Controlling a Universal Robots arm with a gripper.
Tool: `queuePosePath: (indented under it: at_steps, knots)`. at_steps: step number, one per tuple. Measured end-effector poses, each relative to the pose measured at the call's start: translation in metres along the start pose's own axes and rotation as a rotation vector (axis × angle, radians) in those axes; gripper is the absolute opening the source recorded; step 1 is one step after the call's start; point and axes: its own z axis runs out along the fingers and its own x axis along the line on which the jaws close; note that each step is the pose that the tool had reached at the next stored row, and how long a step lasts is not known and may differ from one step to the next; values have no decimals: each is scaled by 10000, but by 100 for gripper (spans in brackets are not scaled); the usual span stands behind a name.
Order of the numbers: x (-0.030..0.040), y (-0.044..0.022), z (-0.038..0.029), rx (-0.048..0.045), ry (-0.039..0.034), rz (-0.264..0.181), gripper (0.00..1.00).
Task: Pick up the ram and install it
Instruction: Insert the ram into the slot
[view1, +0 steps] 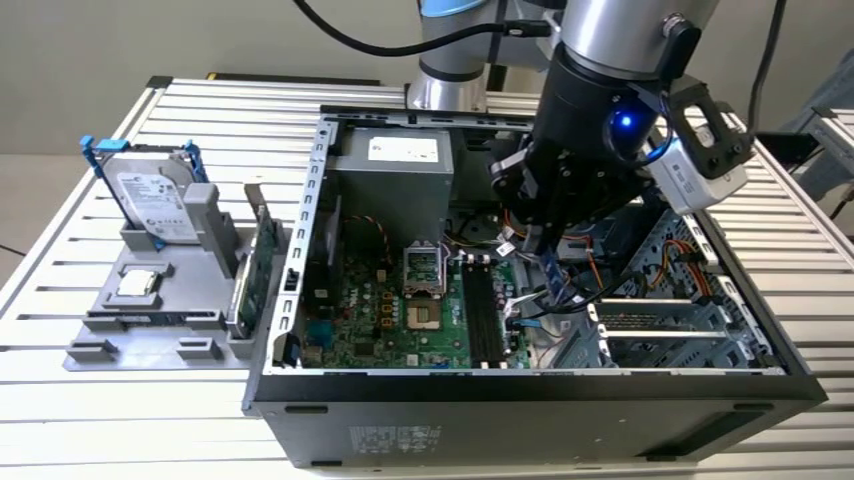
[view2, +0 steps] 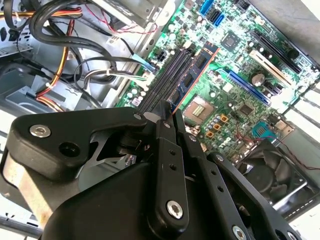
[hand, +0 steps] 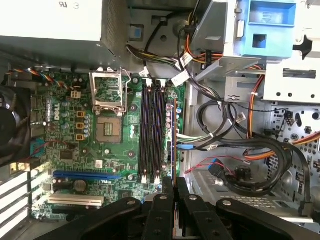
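Two fingers (hand: 162, 202), drawn narrow and clamped on the flat faces of the ram (view2: 194, 75), holding it by one short end.

Item: ram, one. It is a thin dark stick with a row of chips, and it runs straight out from the fingertips in both wrist views.
- Location: inside the open case (view1: 534, 385), over the green board (hand: 115, 95). Its long edge lies parallel to the black memory slots (hand: 150, 130), just beside them on the side toward the cables (hand: 225, 125). Whether its lower edge touches a slot cannot be told.
- Handling, as judged: light and stiff, but thin and fragile. The smooth faces could slip if held loosely. The chips and the contact edge are best left untouched. The right hold is a flat pinch across the faces near an end or along the upper edge, as here. It will likely tolerate a square push and little twisting.

Holder: gripper (view1: 541, 240), one, black. It points down into the case near the board's edge on the cable side. The wrist is roughly upright and the arm rises over the case's far edge in the exterior view.

Also present:
- Processor socket (hand: 109, 127), empty, on the other side of the slots from the ram.
- Hard drive (view1: 147, 200) and green card (view1: 260, 260), both standing in a grey rack (view1: 147, 310) on the slatted table (view1: 80, 400), beside the case wall at the exterior view's left and well apart from the gripper.
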Motion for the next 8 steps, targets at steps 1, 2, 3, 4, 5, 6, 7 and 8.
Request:
queuePosePath:
  at_steps: [1,2,3,4,5,6,7,8]
  knots:
    - [0,2,4,1,0,0,0]
    - [0,5,6,4,0,0,0]
    - [0,8,10,7,0,0,0]
    - [0,11,13,8,1,0,0]
    - [0,14,16,11,1,0,0]
    - [0,19,19,14,1,1,0]
    - [0,24,22,15,1,1,0]
    - [-1,30,25,18,1,2,0]
